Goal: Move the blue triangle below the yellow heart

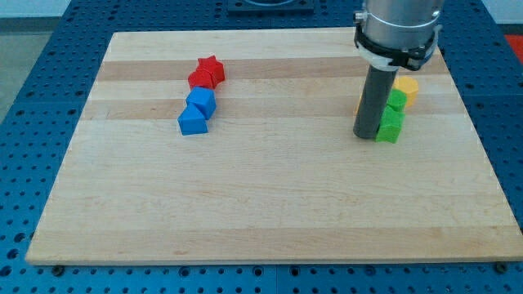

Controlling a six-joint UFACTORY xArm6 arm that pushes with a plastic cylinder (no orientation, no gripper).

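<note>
Two blue blocks sit at the view's left of the wooden board (261,204). The lower one (193,122) looks like the blue triangle, and the upper one (201,101) touches it. A yellow block (407,87), apparently the hexagon, sits at the view's right, partly hidden by green blocks. My tip (365,135) rests on the board just left of the lower green block (390,127), far to the right of the blue blocks.
A red star (212,67) and another red block (199,80) stand above the blue blocks, touching them in a chain. A second green block (396,101) sits below the yellow one. An orange sliver (359,104) shows behind the rod.
</note>
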